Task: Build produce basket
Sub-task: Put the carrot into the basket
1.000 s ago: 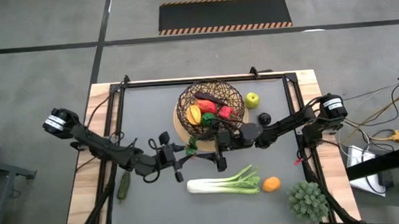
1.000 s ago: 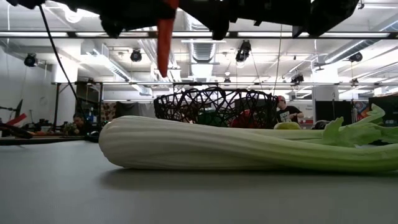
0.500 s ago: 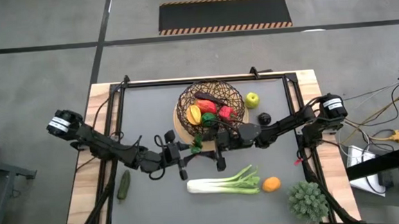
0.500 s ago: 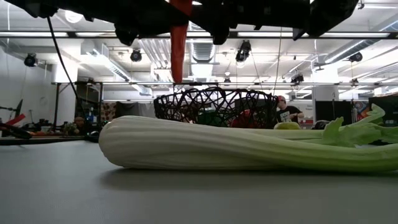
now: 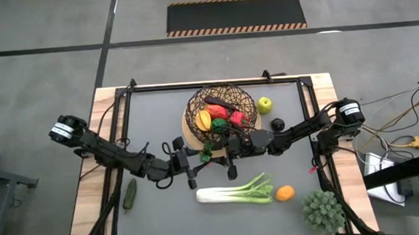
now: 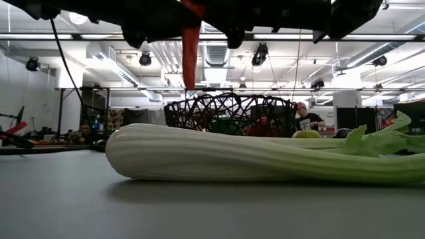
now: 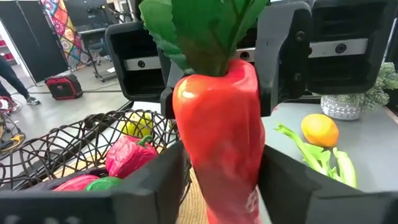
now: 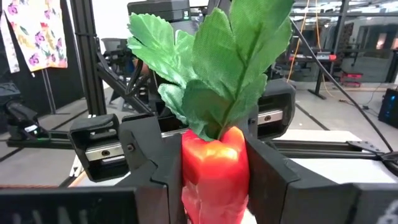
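Observation:
A red-orange carrot [image 6: 190,60] with green leaves [image 5: 205,150] hangs upright over the table, just near of the dark woven basket [image 5: 220,106]. My left gripper [image 5: 197,160] comes from the table's left and is opening off the carrot's body. My right gripper [image 5: 216,152] comes from the right and is shut on the carrot's top. The basket holds a yellow pepper [image 5: 204,120], a red pepper [image 5: 236,118] and other produce. A leek [image 5: 236,192] lies on its side on the table near of the grippers. My left gripper has the carrot's body [image 7: 217,155] between its two opening fingers [image 7: 158,186], below the right gripper's hold. The fingers are level, come from the table's left and lie across the carrot. The carrot is upright, leaves up, tip down, clear of the table. My right gripper has the carrot's top [image 8: 214,162], just under the leaves, between its two fingers [image 8: 267,180]. The fingers are level, come from the table's right and lie across the carrot. Both fingers appear to touch the carrot's sides.
An orange [image 5: 285,193] lies by the leek's leafy end. A green apple [image 5: 265,104] and a dark eggplant [image 5: 277,125] lie right of the basket. A cucumber [image 5: 130,194] lies at the near left. A spiky green plant [image 5: 323,211] stands at the near right corner.
My left gripper has gone only slightly toward the table's right, with the carrot already by my right gripper. The carrot has turned from tilted to upright. In the last half second both arms have kept still.

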